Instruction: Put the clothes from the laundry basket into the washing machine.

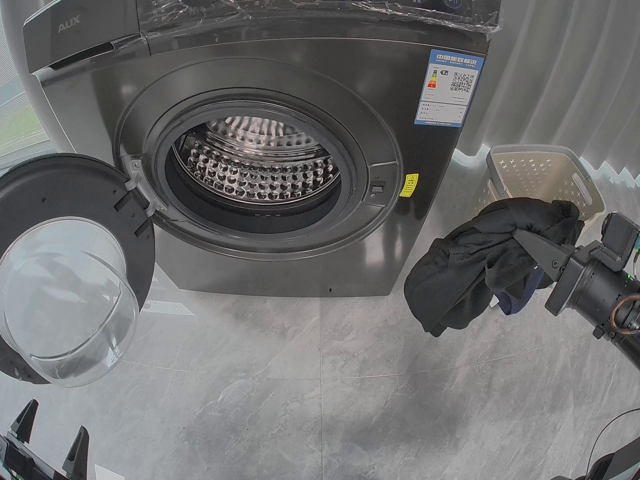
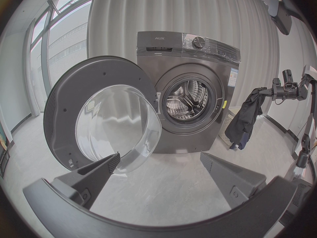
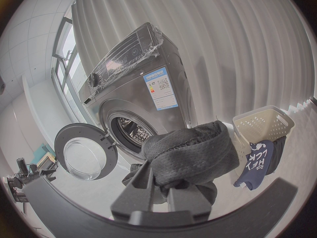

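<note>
Near left, the left gripper [image 1: 55, 420] is cut off by the frame edge, its fingers spread and empty. To the right, the right gripper [image 1: 530, 248] is clamped on a hanging black garment [image 1: 467, 268], which hides the laundry basket's [image 1: 533, 168] near rim and most of a navy garment [image 3: 256, 162] draped over it. Farthest, the washing machine [image 1: 280, 61] stands with its door [image 1: 67, 188] swung left.
</note>
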Available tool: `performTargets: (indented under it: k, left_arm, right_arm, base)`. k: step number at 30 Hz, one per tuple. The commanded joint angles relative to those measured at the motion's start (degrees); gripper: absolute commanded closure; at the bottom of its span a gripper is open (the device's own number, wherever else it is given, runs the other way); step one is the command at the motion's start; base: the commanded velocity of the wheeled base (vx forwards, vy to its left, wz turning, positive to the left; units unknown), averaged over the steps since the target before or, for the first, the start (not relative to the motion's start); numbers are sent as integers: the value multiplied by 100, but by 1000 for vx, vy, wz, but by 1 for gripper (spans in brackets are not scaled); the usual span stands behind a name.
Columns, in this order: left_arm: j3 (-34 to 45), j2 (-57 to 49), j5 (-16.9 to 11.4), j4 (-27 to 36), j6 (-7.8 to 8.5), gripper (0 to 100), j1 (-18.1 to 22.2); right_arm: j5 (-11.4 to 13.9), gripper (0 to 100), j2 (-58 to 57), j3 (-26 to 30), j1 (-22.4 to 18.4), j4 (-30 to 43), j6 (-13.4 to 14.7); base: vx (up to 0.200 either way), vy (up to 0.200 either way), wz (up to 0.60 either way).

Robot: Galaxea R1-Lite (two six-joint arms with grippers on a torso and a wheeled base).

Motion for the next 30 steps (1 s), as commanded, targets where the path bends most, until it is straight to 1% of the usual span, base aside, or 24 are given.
performTargets:
  k: [1,15,18,21,27,30]
  left_arm:
    - [101,-104,-8,2,14,0,0]
    - [101,-104,-17,2,32,0,0]
    - [101,-104,1,2,32,0,9]
    - [101,-104,9,2,-12,0,0]
    - [101,-104,9,2,-4,0,0]
    - [101,-104,1,2,-4,0,0]
  right_arm:
    - [3,100,-37,41,-1,8,96]
    - [91,100,-20,138,8,43,131]
    - [100,100,-20,85,8,26,96]
    - [91,100,-46,-64,60,-1,69]
    - [91,100,-37,-73,69,8,69]
    - [91,100,-37,-73,69,8,69]
  base:
    - [0,0,0]
    - [0,0,0]
    - [-200,0,0]
    - [-200,0,0]
    - [0,0,0]
    - [0,200,0]
